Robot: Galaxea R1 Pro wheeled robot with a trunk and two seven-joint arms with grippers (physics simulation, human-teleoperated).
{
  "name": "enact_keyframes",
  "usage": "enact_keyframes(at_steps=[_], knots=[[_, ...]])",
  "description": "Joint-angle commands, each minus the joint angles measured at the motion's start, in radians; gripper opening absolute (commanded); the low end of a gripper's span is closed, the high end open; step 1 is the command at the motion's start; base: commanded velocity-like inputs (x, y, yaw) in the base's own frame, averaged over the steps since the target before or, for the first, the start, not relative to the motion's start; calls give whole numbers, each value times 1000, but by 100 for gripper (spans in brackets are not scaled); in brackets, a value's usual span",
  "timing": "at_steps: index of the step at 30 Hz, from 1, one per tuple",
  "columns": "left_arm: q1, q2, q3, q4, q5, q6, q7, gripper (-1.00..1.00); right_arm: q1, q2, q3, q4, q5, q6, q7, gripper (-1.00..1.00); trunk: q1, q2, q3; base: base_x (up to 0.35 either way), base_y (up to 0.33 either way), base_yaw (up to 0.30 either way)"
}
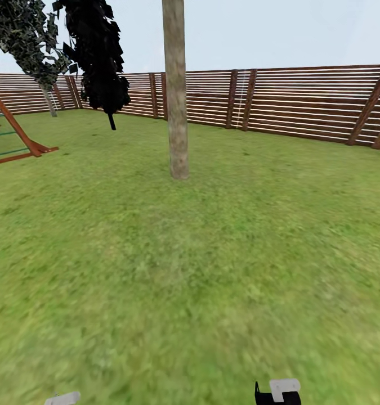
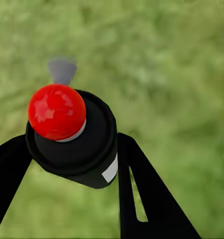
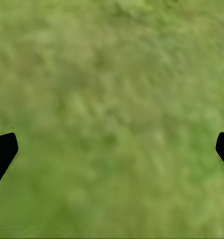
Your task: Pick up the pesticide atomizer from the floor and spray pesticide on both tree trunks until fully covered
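The pesticide atomizer (image 2: 74,142) sits clamped between the two black fingers (image 2: 147,199) of the left gripper (image 2: 72,164), its jaws closed narrow on the bottle's sides. In the left wrist view its long axis runs almost straight toward the camera, so the red top faces the lens and the base points away at the lawn (image 2: 181,64) beneath. It is a near-black cylinder with a glossy red ball-shaped cap, a thin pale ring under the cap, a small white label patch on its side and a grey nozzle at the cap's far edge.

The right gripper (image 3: 112,149) holds nothing; its jaws stand wide, with grass between the fingertips.

In the head view, grass fills the near ground. At about 12 o'clock, further out, stands a tree trunk (image 1: 176,90), upright, pale beige-grey and mottled. Toward 11 o'clock is a near-black tree (image 1: 99,56); toward 10 o'clock a red-brown wooden frame (image 1: 15,132). Farthest off, a brown slatted fence (image 1: 302,101) crosses the view.
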Motion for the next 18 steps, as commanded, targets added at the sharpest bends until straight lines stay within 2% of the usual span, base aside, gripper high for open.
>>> enact_keyframes(at_steps=[1,18], knots=[[-1,0,-1,1,6,-3,0,-100,0,0,-6,1,11,-1,-6,100,0,0,-1,338,0,0],[-1,0,-1,1,6,-3,0,-100,0,0,-6,0,11,-1,-6,100,0,0,-1,338,0,0]])
